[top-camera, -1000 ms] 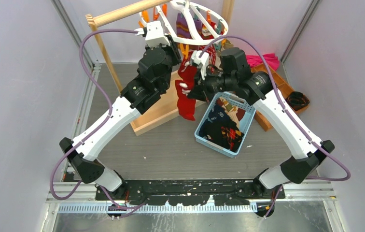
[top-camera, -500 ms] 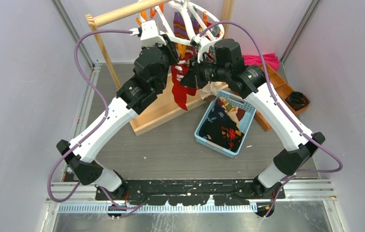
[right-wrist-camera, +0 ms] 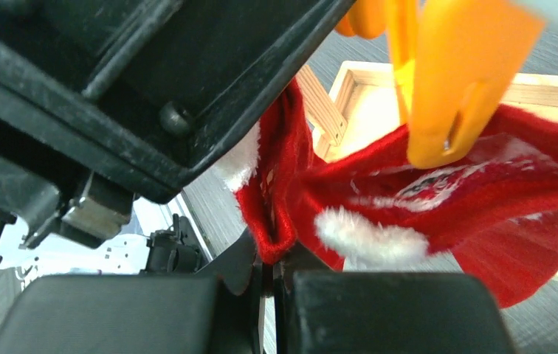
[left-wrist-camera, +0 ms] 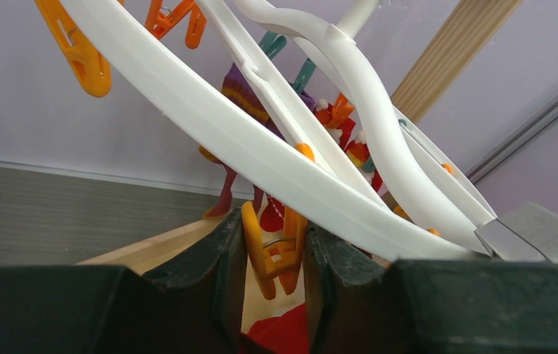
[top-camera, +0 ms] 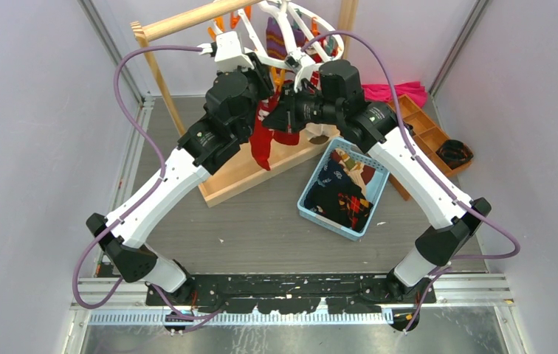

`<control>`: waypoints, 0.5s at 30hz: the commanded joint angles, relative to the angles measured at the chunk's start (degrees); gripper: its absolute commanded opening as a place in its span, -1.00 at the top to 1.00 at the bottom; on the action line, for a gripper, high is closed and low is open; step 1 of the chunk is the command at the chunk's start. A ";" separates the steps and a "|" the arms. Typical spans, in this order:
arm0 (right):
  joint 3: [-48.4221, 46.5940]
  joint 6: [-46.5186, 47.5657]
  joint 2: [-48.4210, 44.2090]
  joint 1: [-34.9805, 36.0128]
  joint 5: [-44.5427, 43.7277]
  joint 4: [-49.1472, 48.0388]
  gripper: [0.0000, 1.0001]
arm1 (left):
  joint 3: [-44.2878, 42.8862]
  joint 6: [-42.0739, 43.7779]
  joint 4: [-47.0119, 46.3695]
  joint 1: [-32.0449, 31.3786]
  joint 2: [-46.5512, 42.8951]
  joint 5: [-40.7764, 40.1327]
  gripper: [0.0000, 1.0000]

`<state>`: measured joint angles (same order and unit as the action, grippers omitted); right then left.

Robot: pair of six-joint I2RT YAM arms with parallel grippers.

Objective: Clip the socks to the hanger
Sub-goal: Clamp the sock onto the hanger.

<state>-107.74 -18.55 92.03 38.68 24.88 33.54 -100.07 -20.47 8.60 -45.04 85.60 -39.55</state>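
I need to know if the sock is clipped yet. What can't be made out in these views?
Left wrist: whether the red sock sits inside the orange clip; the left gripper and bottom edge cut it off.
Right wrist: whether the clip bites the sock; it is blurred and cut off at the top.
Top view: that whole contact, hidden beneath both arms.

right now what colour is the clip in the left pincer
Orange clip, best in left wrist view.

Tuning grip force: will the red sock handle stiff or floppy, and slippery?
Likely floppy: the red sock hangs limp and folded from the right gripper. Probably light, since a pinch on one edge holds it. Its fuzzy knit probably will not slip easily.
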 commanded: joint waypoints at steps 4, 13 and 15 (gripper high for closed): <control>-0.35 -7.11 -0.06 0.72 -10.37 -4.99 0.99 | -2.23 -1.04 -1.25 0.06 -1.92 0.35 0.99; 1.49 -8.97 -0.42 0.78 -17.96 -5.08 0.99 | -2.24 -1.26 -0.94 0.12 -2.24 0.83 0.99; 1.86 -8.94 -0.61 0.76 -17.51 -4.72 0.99 | -2.23 -1.24 -0.95 0.12 -2.35 0.79 0.99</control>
<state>-106.24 -26.41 92.03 39.27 9.87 30.85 -100.07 -20.84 8.67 -45.04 85.60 -38.94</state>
